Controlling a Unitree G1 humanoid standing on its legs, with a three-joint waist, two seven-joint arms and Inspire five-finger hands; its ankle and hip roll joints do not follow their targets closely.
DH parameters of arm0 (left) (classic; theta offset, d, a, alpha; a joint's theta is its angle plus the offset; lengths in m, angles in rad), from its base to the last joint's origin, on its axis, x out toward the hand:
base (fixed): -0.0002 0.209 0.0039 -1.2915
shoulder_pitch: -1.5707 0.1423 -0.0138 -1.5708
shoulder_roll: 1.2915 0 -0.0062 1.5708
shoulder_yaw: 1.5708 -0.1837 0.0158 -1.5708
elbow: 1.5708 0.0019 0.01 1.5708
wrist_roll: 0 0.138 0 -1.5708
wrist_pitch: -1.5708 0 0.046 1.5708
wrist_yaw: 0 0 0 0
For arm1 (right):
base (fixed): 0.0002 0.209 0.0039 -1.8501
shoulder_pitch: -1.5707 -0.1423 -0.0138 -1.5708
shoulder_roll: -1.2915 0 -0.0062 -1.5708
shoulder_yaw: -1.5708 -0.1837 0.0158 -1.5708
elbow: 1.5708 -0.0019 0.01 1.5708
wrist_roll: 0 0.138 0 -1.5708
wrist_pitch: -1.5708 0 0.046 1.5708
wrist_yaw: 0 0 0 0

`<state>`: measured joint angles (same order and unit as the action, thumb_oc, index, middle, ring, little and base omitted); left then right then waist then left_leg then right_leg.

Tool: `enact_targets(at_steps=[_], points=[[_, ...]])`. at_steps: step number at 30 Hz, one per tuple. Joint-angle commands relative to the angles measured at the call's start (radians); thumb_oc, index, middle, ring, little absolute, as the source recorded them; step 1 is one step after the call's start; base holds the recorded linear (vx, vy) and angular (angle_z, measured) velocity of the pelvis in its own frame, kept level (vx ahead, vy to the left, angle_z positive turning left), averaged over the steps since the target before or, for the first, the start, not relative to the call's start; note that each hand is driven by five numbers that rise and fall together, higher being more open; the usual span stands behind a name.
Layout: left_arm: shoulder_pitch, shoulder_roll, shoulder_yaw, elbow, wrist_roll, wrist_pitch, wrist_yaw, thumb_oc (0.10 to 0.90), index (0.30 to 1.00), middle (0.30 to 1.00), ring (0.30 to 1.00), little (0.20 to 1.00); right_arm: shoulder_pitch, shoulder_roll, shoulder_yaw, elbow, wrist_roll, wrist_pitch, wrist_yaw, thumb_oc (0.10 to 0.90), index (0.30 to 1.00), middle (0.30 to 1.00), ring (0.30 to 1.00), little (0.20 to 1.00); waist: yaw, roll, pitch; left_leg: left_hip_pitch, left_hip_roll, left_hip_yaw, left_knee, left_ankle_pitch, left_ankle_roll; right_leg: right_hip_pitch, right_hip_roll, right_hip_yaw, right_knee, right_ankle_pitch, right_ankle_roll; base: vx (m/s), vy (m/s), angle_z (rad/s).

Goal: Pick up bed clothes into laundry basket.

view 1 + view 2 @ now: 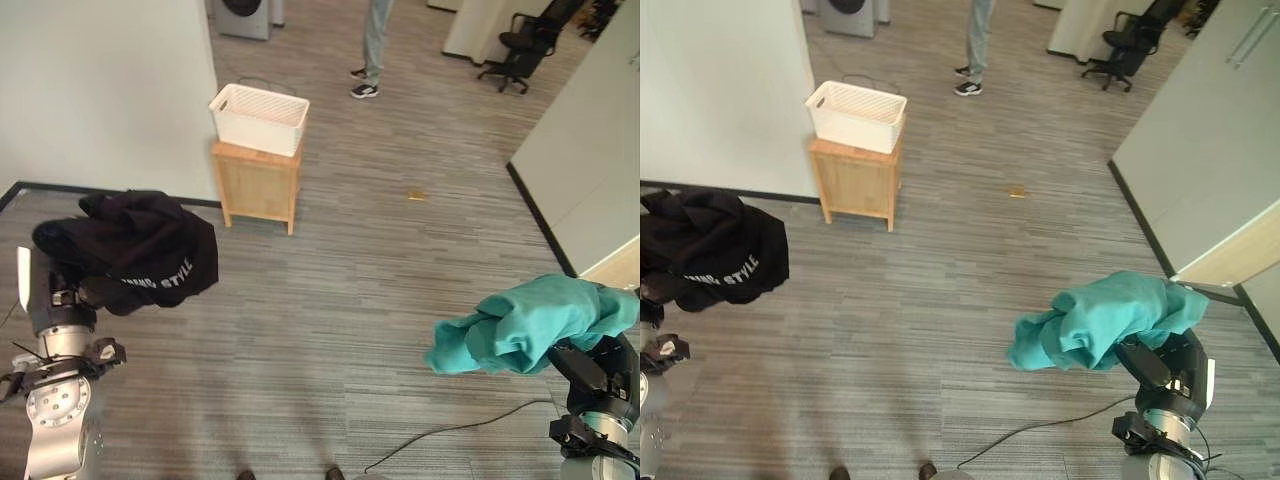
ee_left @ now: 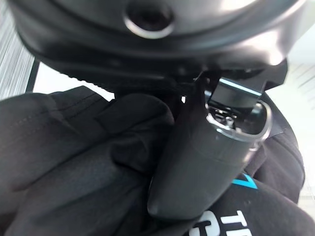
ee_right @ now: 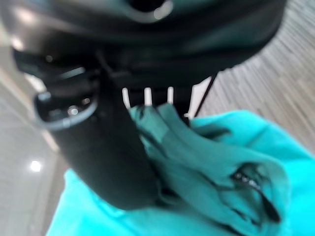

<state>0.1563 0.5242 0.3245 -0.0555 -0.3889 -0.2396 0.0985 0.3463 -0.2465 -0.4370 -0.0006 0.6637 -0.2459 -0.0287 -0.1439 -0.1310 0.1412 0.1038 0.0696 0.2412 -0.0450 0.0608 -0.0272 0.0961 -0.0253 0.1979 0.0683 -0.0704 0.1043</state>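
Left hand [image 2: 197,162] curled into a black garment [image 1: 140,250]; in the left wrist view the thumb lies pressed across bunched dark cloth, and the garment bears pale lettering on its lower fold. From the head views the black garment hangs in a bundle off the raised left hand at the scene's left side, above the grey plank floor [image 1: 330,330]. Right hand [image 3: 103,152] clamped on a teal garment [image 1: 1100,320]; the right wrist view shows the thumb bearing down on crumpled teal folds. The teal garment is draped over the right hand at the lower right, a fold drooping toward the left, clear of the floor. White laundry basket [image 1: 258,118] sits on a small wooden stand [image 1: 258,185] against the white wall [image 1: 100,90], well apart from both hands, nearer the left one. Nothing can be seen inside the basket from this angle. A person's legs and shoes [image 1: 370,60] stand beyond the basket. A black office chair [image 1: 525,45] is at the far right.
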Motion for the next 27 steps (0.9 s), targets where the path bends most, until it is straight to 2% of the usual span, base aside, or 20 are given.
enact_targets(at_steps=[1, 4, 8, 9, 10, 11, 13, 14, 15, 16, 17, 19, 21, 24, 25, 26, 27], points=[[-0.074, 0.047, 0.064, -0.102, 0.008, -0.111, 0.005, 0.4, 0.3, 0.3, 0.3, 0.3, -0.065, -0.069, -0.06, -0.07, 0.045, -0.116, 0.02, 0.4, 0.3, 0.3, 0.3, 0.3, -0.02, 0.017, -0.1, 0.049, 0.023, -0.01, -0.013, -0.142, -0.005, -0.081, 0.091, 0.022, -0.009, 0.041, 0.003, -0.07, 0.079, -0.03], [-0.107, 0.064, 0.05, -0.091, 0.011, -0.117, 0.016, 0.4, 0.3, 0.3, 0.3, 0.3, -0.066, -0.071, -0.047, -0.072, 0.039, -0.108, 0.023, 0.4, 0.3, 0.3, 0.3, 0.3, -0.024, 0.013, -0.097, 0.054, 0.022, -0.017, -0.035, -0.125, -0.007, -0.09, 0.088, 0.015, -0.001, 0.038, 0.008, -0.08, 0.058, 0.02], [-0.157, 0.084, 0.026, -0.072, 0.011, -0.124, 0.034, 0.4, 0.3, 0.3, 0.3, 0.3, -0.082, -0.07, -0.055, -0.082, 0.015, -0.11, 0.011, 0.4, 0.3, 0.3, 0.3, 0.3, -0.01, 0.01, -0.083, 0.042, 0.02, -0.043, -0.038, -0.113, -0.005, -0.101, 0.076, -0.011, 0.012, 0.034, 0.013, -0.07, 0.04, 0.11], [-0.178, 0.088, 0.018, -0.042, 0.019, -0.125, 0.049, 0.4, 0.3, 0.3, 0.3, 0.3, -0.085, -0.068, -0.058, -0.074, -0.012, -0.109, -0.005, 0.4, 0.3, 0.3, 0.3, 0.3, 0.008, 0.007, -0.081, 0.042, 0.016, -0.056, -0.041, -0.111, -0.003, -0.096, 0.065, -0.03, 0.013, 0.033, 0.015, 0.0, 0.025, 0.32], [-0.221, 0.155, -0.101, 0.051, -0.024, -0.068, -0.023, 0.4, 0.3, 0.3, 0.3, 0.3, -0.16, -0.048, 0.073, -0.083, 0.125, -0.086, 0.089, 0.4, 0.3, 0.3, 0.3, 0.3, 0.091, -0.136, -0.017, -0.213, 0.117, -0.081, 0.3, -0.191, -0.011, -0.086, 0.027, -0.036, -0.041, 0.072, 0.026, -0.03, 0.097, 0.26], [-0.23, 0.156, -0.105, 0.053, -0.027, -0.071, -0.024, 0.4, 0.3, 0.3, 0.3, 0.3, -0.152, -0.049, 0.066, -0.085, 0.118, -0.087, 0.081, 0.4, 0.3, 0.3, 0.3, 0.3, 0.077, -0.124, -0.027, -0.192, 0.119, -0.066, 0.306, -0.207, -0.013, -0.084, 0.027, -0.041, -0.043, 0.067, 0.023, -0.04, 0.058, -0.03], [-0.231, 0.156, -0.105, 0.054, -0.027, -0.072, -0.024, 0.4, 0.3, 0.3, 0.3, 0.3, -0.152, -0.048, 0.065, -0.087, 0.117, -0.087, 0.08, 0.4, 0.3, 0.3, 0.3, 0.3, 0.078, -0.126, -0.029, -0.195, 0.118, -0.065, 0.3, -0.197, -0.014, -0.09, 0.027, -0.04, -0.043, 0.072, 0.022, -0.03, 0.126, -0.09], [-0.263, 0.154, -0.121, 0.072, -0.035, -0.077, -0.021, 0.4, 0.3, 0.3, 0.3, 0.3, -0.139, -0.042, 0.032, -0.086, 0.103, -0.094, 0.061, 0.4, 0.3, 0.3, 0.3, 0.3, 0.027, -0.085, -0.067, -0.101, 0.117, -0.003, 0.222, -0.214, -0.017, -0.086, 0.031, -0.067, -0.057, 0.057, 0.024, -0.03, 0.284, 0.07], [-0.278, 0.155, -0.138, 0.083, -0.03, -0.075, -0.018, 0.4, 0.3, 0.3, 0.3, 0.3, -0.142, -0.039, 0.024, -0.091, 0.109, -0.102, 0.058, 0.4, 0.3, 0.3, 0.3, 0.3, 0.011, -0.07, -0.075, -0.083, 0.119, 0.02, 0.164, -0.198, -0.022, -0.088, 0.034, -0.078, -0.061, 0.057, 0.028, -0.02, 0.282, 0.62], [-0.283, 0.154, -0.142, 0.087, -0.029, -0.077, -0.017, 0.4, 0.3, 0.3, 0.3, 0.3, -0.141, -0.04, 0.021, -0.093, 0.109, -0.102, 0.058, 0.4, 0.3, 0.3, 0.3, 0.3, 0.012, -0.069, -0.075, -0.07, 0.115, 0.021, 0.136, -0.183, -0.023, -0.087, 0.034, -0.08, -0.063, 0.058, 0.027, -0.05, 0.23, 0.71], [-0.335, 0.168, -0.182, 0.114, -0.011, -0.074, -0.002, 0.4, 0.3, 0.3, 0.3, 0.3, -0.139, -0.038, 0.021, -0.082, 0.109, -0.11, 0.063, 0.4, 0.3, 0.3, 0.3, 0.3, -0.007, -0.061, -0.095, -0.034, 0.1, 0.023, 0.014, -0.154, -0.031, -0.094, 0.034, -0.095, -0.069, 0.064, 0.038, -0.01, 0.222, 0.68], [-0.414, 0.209, -0.235, 0.127, -0.009, -0.075, -0.001, 0.4, 0.3, 0.3, 0.3, 0.3, -0.162, -0.09, 0.013, -0.064, 0.094, -0.109, 0.045, 0.4, 0.3, 0.3, 0.3, 0.3, -0.027, -0.062, -0.103, -0.016, 0.09, 0.021, -0.038, -0.122, -0.037, -0.095, 0.03, -0.09, -0.074, 0.081, 0.054, -0.03, 0.222, 0.24], [-0.447, 0.235, -0.254, 0.149, -0.009, -0.073, -0.006, 0.4, 0.3, 0.3, 0.3, 0.3, -0.183, -0.114, 0.011, -0.06, 0.093, -0.113, 0.044, 0.4, 0.3, 0.3, 0.3, 0.3, -0.028, -0.062, -0.105, -0.011, 0.084, 0.025, -0.042, -0.126, -0.036, -0.098, 0.027, -0.085, -0.08, 0.092, 0.062, -0.01, 0.101, 0.29], [-0.573, 0.298, -0.353, 0.196, -0.023, -0.072, -0.008, 0.4, 0.3, 0.3, 0.3, 0.3, -0.337, -0.243, 0.094, -0.022, 0.054, -0.105, 0.021, 0.4, 0.3, 0.3, 0.3, 0.3, -0.016, -0.054, -0.108, 0.014, 0.067, 0.048, -0.042, -0.14, -0.027, -0.09, 0.016, -0.066, -0.088, 0.119, 0.084, 0.01, 0.171, -0.06], [-0.575, 0.298, -0.354, 0.198, -0.023, -0.072, -0.008, 0.4, 0.3, 0.3, 0.3, 0.3, -0.338, -0.243, 0.093, -0.021, 0.054, -0.105, 0.021, 0.4, 0.3, 0.3, 0.3, 0.3, -0.015, -0.054, -0.107, 0.013, 0.067, 0.049, -0.042, -0.139, -0.027, -0.091, 0.016, -0.065, -0.088, 0.12, 0.083, 0.01, 0.194, -0.1], [-0.654, 0.319, -0.414, 0.222, -0.04, -0.07, -0.008, 0.4, 0.3, 0.3, 0.3, 0.3, -0.414, -0.279, 0.149, -0.017, 0.046, -0.103, 0.012, 0.4, 0.3, 0.3, 0.3, 0.3, -0.009, -0.047, -0.113, 0.02, 0.062, 0.052, -0.042, -0.144, -0.023, -0.088, 0.01, -0.06, -0.09, 0.129, 0.091, 0.01, 0.084, -0.08], [-0.664, 0.321, -0.42, 0.229, -0.042, -0.072, -0.007, 0.4, 0.3, 0.3, 0.3, 0.3, -0.419, -0.278, 0.148, -0.014, 0.046, -0.103, 0.011, 0.4, 0.3, 0.3, 0.3, 0.3, -0.007, -0.049, -0.111, 0.019, 0.062, 0.054, -0.042, -0.144, -0.023, -0.089, 0.01, -0.058, -0.091, 0.13, 0.092, 0.01, 0.166, -0.12]])
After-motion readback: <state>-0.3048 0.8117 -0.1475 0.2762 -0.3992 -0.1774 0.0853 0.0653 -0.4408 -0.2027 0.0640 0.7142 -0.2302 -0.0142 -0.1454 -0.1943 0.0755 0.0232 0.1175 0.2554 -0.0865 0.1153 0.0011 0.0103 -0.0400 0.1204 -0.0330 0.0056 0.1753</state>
